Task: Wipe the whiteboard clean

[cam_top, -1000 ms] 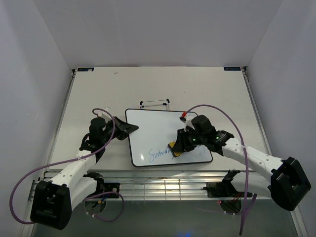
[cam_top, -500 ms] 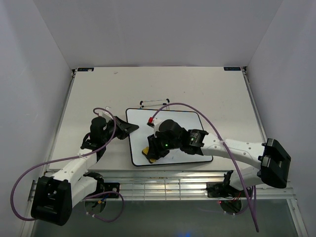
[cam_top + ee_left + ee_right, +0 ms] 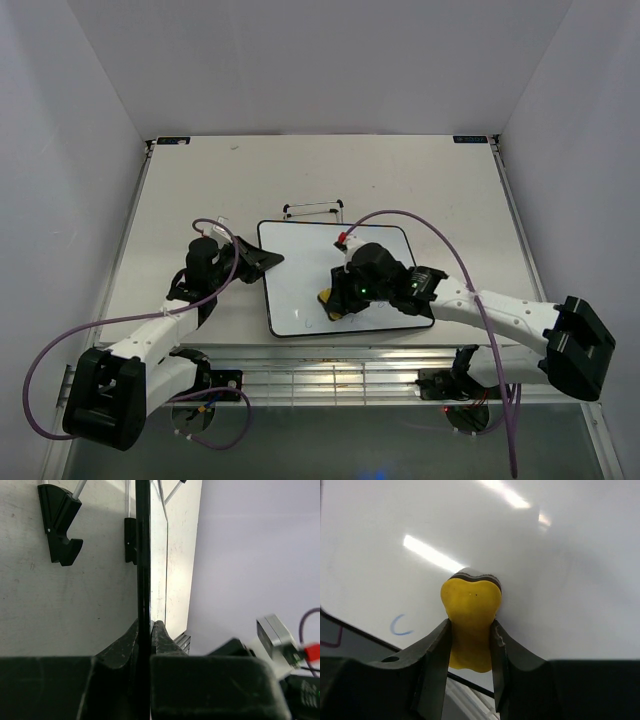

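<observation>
Sweeping back toward 3 o'clock after a pass to the left, the right gripper (image 3: 335, 300) has dragged its yellow eraser (image 3: 471, 611) along the near strip of the whiteboard (image 3: 305, 265). The blue cursive line there a second ago is almost gone. Only a few small blue marks remain near the 6 o'clock edge, left and right of the eraser, so the job looks nearly done, with a few short strokes left. The fingers pinch the eraser hard enough that its soft foam bulges around them. Its dark felt face is pressed on the glossy, glare-streaked white surface.

At the board's 9 o'clock edge the left gripper (image 3: 145, 630) stays clamped on the thin black frame (image 3: 143, 555), steadying it. The board is propped at a tilt, with rounded corners, mid-way across the matt pale table (image 3: 430, 180). Just beyond it, at 12 o'clock, sits a small wire stand (image 3: 312, 209).
</observation>
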